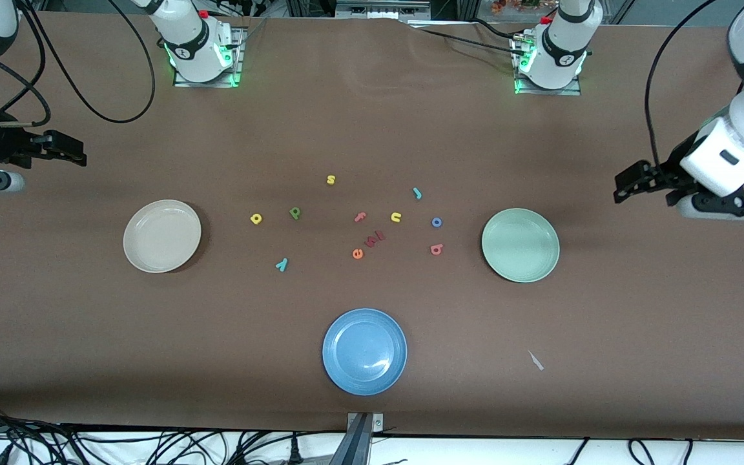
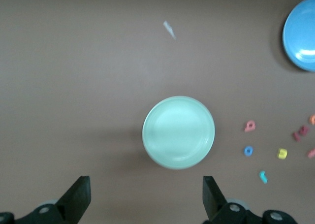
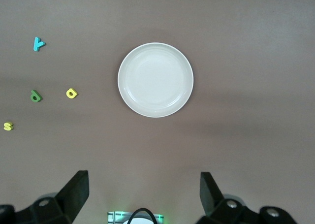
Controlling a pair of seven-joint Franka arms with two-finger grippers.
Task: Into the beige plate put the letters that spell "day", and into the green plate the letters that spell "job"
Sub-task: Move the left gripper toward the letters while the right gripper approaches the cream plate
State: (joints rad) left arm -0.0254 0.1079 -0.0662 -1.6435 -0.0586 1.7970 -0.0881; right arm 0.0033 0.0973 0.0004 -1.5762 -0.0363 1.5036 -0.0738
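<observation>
Worktop [image 1: 372,129] is brown, with letters scattered between beige plate [image 1: 162,236] and green plate [image 1: 520,245]; left gripper [image 1: 624,184] and right gripper [image 1: 78,154] hover with jaws apart

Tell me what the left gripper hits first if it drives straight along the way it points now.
The left gripper, open and empty, points down at the table. Going by its wrist view, it would probably meet bare table just short of the green plate, possibly the plate's rim; depth is unclear.

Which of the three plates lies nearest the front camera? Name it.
The blue plate. It lies nearer the camera than the letters, while the beige plate and green plate flank them.
</observation>
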